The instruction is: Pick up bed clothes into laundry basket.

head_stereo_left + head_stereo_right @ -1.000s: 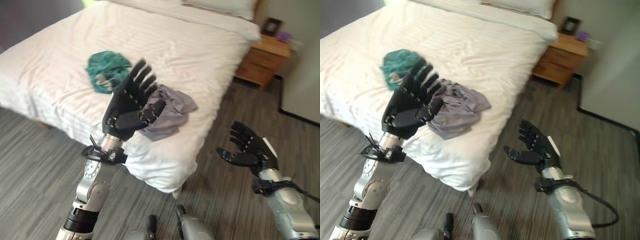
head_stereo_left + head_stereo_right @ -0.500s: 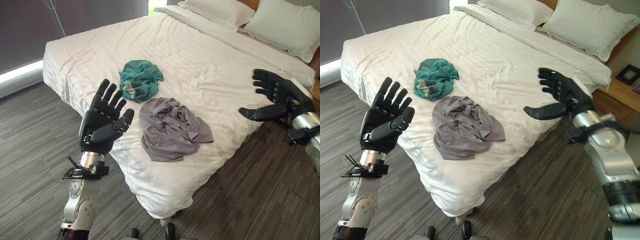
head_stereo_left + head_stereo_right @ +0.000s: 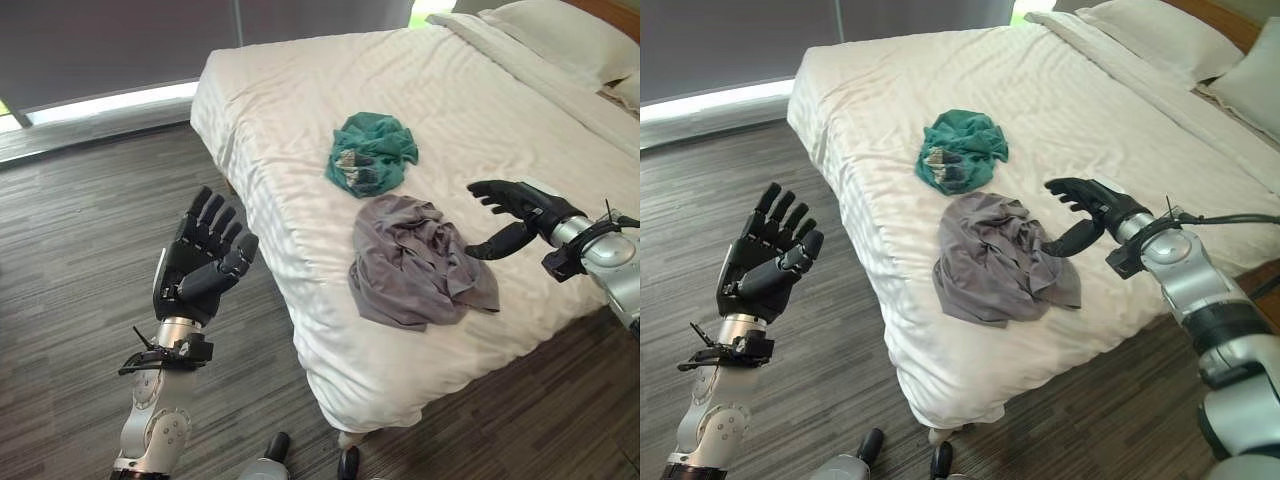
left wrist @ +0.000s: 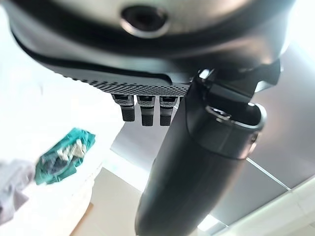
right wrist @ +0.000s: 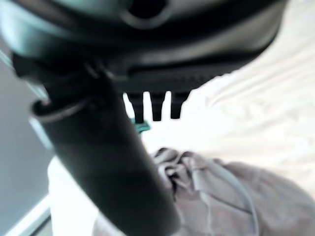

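Two bits of clothing lie on the big white bed. The grey cloth is a crumpled heap near the bed's corner, and the green cloth is a smaller bunch just past it, at about eleven o'clock from the grey one. They sit close together but do not seem to touch. The right hand hangs over the bed at about three o'clock from the grey cloth, just beside its edge. Its fingers are spread and straight, its thumb points down toward the cloth, and it holds nothing. From that hand, the grey cloth lies at about nine o'clock and a little lower. The heap is longer from the far side of the bed toward the near corner than it is wide. The left hand is up in the air over the floor, well apart from the bed, at about nine o'clock from the grey cloth. Its fingers are open too, and it is empty. So the right hand is much nearer, and it looks best placed to reach across and grab the grey cloth first.
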{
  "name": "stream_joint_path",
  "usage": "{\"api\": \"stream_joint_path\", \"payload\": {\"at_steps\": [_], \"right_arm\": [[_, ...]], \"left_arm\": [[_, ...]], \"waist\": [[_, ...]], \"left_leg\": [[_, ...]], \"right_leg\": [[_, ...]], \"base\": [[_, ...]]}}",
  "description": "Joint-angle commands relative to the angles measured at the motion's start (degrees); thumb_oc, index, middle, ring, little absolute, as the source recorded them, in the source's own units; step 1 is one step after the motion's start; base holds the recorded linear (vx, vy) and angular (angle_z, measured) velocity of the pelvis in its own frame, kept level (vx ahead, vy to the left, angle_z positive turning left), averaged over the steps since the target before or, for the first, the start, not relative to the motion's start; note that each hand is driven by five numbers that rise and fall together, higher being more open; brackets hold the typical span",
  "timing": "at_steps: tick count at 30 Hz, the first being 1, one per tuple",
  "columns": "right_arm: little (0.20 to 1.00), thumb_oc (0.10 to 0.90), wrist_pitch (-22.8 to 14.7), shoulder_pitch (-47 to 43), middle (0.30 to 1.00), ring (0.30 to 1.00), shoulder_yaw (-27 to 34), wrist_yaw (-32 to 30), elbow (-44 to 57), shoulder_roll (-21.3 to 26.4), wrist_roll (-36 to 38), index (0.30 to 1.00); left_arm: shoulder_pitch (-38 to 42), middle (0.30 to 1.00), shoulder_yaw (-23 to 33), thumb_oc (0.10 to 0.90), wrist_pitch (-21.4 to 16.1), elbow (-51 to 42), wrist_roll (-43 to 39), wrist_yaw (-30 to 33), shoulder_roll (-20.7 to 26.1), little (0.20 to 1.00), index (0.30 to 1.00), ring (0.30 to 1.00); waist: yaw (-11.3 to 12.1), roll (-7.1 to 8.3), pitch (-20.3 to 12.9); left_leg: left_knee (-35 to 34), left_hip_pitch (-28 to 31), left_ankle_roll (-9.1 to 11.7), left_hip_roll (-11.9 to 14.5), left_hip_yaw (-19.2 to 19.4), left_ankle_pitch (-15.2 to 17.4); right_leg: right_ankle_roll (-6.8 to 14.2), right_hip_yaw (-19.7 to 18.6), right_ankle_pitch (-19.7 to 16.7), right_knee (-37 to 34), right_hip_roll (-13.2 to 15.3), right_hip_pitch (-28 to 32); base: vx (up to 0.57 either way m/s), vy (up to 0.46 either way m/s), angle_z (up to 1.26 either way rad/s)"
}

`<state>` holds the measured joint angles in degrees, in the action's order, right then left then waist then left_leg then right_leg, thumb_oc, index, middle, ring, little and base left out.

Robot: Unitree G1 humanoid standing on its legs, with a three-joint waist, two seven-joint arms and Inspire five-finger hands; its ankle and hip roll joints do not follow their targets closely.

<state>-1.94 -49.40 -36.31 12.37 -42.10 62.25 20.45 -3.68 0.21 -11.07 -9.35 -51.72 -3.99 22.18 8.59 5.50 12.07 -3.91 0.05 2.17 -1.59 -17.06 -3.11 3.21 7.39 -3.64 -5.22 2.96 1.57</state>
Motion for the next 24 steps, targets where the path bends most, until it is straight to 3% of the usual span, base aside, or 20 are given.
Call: {"api": "stream_joint_path", "payload": {"at_steps": [1, 5, 10, 15, 18, 23, 24], "right_arm": [[0.900, 0.800, -2.3, -16.1, 0.900, 0.900, -2.5, -3.8, -0.8, 1.9, -2.9, 0.900], [0.900, 0.800, -2.3, -19.0, 0.900, 0.900, -4.7, -3.9, -1.1, 1.5, -2.0, 0.900], [0.900, 0.800, -3.1, -17.5, 0.900, 0.900, -2.8, -4.7, 1.4, 2.4, 1.5, 0.900], [0.900, 0.800, -4.5, -4.3, 0.900, 0.900, 5.0, -2.4, 13.8, 2.6, 7.6, 0.900], [0.900, 0.800, -5.0, 9.7, 0.900, 0.900, 11.6, 0.3, 23.4, 1.4, 9.3, 0.900], [0.900, 0.800, -4.8, 22.2, 0.900, 0.900, 16.7, 3.5, 31.7, -0.5, 6.2, 0.900], [0.300, 0.400, -4.5, 26.6, 0.300, 0.300, 17.9, 4.3, 34.2, -0.9, 3.6, 0.300]], "left_arm": [[3.2, 0.900, 0.1, 0.800, -4.9, -5.2, -0.4, -2.1, 4.1, 0.900, 0.900, 0.900], [3.7, 0.900, -0.5, 0.800, -4.8, -5.5, -0.5, -2.0, 4.8, 0.900, 0.900, 0.900], [4.5, 0.900, -0.6, 0.800, -5.3, -5.4, -0.4, -1.8, 5.2, 0.900, 0.900, 0.900], [4.7, 0.900, -0.5, 0.800, -5.7, -4.1, 1.0, -0.1, 3.8, 0.900, 0.900, 0.900], [4.5, 0.900, 0.1, 0.800, -5.6, -4.0, 1.1, -0.3, 3.2, 0.900, 0.900, 0.900], [5.1, 0.900, 1.4, 0.800, -5.9, -2.7, 1.5, 0.0, 2.7, 0.900, 0.900, 0.900], [5.3, 0.900, 2.2, 0.800, -6.0, -2.2, 2.0, 0.3, 2.7, 0.900, 0.900, 0.900]], "waist": [[0.6, -0.32, -1.6], [1.4, -1.18, 1.2], [1.4, -1.90, 3.5], [1.1, -1.76, 5.7], [0.8, -2.02, 6.1], [0.0, -2.72, 6.0], [-0.5, -3.20, 5.8]], "left_leg": [[-0.7, -3.6, 1.5, -0.8, 2.4, -1.4], [-0.9, -7.4, 1.7, -0.8, 1.7, -2.9], [-1.1, -10.8, 2.1, -0.9, 1.4, -3.9], [-1.1, -13.2, 2.3, -0.7, 2.2, -4.4], [-1.1, -13.2, 2.2, -0.9, 1.9, -4.4], [-1.1, -12.8, 2.0, -1.3, 1.4, -4.1], [-1.1, -12.4, 1.9, -1.5, 1.5, -3.8]], "right_leg": [[2.5, -2.0, 4.0, 1.6, -0.5, -0.9], [2.3, -2.1, 3.3, 2.2, -0.6, -5.0], [2.2, -2.0, 2.5, 2.2, -0.8, -8.6], [2.2, -2.7, 2.1, 1.9, -0.8, -10.8], [2.4, -2.4, 2.6, 2.2, -0.3, -10.6], [2.5, -1.6, 3.5, 3.1, 0.4, -10.1], [2.6, -1.6, 3.8, 3.4, 0.7, -9.8]], "base": [[-0.09, -0.016, -0.03], [-0.10, 0.008, -0.01], [-0.06, 0.013, 0.07], [0.00, 0.005, -0.01], [0.01, 0.002, -0.01], [0.01, 0.014, 0.01], [0.00, 0.000, 0.00]]}}
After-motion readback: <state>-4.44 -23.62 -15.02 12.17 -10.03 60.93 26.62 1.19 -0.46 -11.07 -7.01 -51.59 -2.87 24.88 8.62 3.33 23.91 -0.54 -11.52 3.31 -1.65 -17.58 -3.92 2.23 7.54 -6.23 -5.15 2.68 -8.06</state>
